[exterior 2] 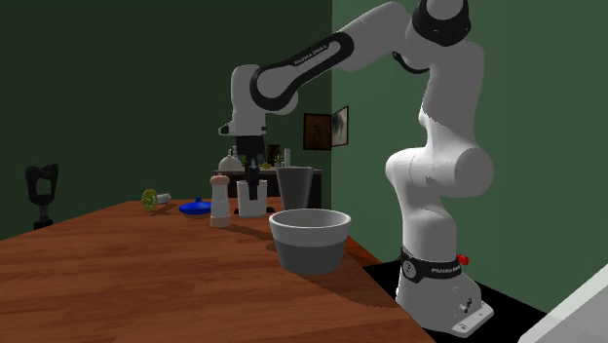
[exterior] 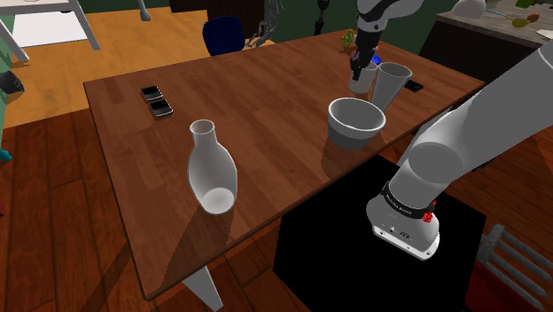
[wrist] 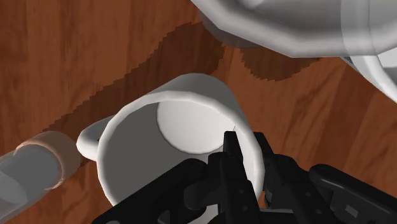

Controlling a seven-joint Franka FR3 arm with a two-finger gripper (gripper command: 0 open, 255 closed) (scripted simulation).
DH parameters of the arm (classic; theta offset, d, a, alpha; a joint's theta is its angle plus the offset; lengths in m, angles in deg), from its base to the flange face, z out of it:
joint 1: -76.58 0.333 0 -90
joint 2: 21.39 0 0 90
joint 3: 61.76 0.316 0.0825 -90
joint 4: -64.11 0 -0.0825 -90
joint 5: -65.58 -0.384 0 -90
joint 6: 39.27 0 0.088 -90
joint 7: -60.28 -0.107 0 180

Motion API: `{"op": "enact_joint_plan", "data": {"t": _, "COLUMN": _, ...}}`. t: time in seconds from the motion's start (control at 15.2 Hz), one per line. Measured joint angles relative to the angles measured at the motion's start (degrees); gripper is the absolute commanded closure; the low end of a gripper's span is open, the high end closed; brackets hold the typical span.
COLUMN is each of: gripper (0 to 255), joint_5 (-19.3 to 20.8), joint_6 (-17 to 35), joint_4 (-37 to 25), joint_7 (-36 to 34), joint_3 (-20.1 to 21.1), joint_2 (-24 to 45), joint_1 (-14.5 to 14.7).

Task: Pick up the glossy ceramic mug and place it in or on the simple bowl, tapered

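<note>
My jaws are clamped on the rim of the smooth white mug [wrist: 184, 102], one finger inside and one outside. The mug stands on the brown wooden counter [exterior: 266, 106], near the round grey tapered bowl [exterior: 355, 121]. Behind it is a dark green wall [exterior 2: 146, 78].

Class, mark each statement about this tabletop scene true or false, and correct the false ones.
1. The gripper clasps the mug by its wall, one finger inside, one outside. True.
2. The mug sits inside the bowl. False: it stands beside the tall cup, apart from the bowl.
3. The bowl stands upright on the wooden table. True.
4. The white vase stands right beside the mug. False: it is far off, past the bowl, toward the shoulder view's lower left.
</note>
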Motion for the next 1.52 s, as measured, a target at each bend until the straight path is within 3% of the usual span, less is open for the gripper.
{"op": "enact_joint_plan", "data": {"t": 1.25, "gripper": 255, "joint_5": -0.3, "joint_6": -15.2, "joint_4": -11.1, "joint_7": 0.3, "joint_3": 2.2, "joint_2": -4.2, "joint_1": 0.2}}
{"op": "enact_joint_plan", "data": {"t": 1.52, "gripper": 255, "joint_5": 0.6, "joint_6": -17.7, "joint_4": -6.8, "joint_7": -3.3, "joint_3": 5.5, "joint_2": -10.6, "joint_1": 0.2}}
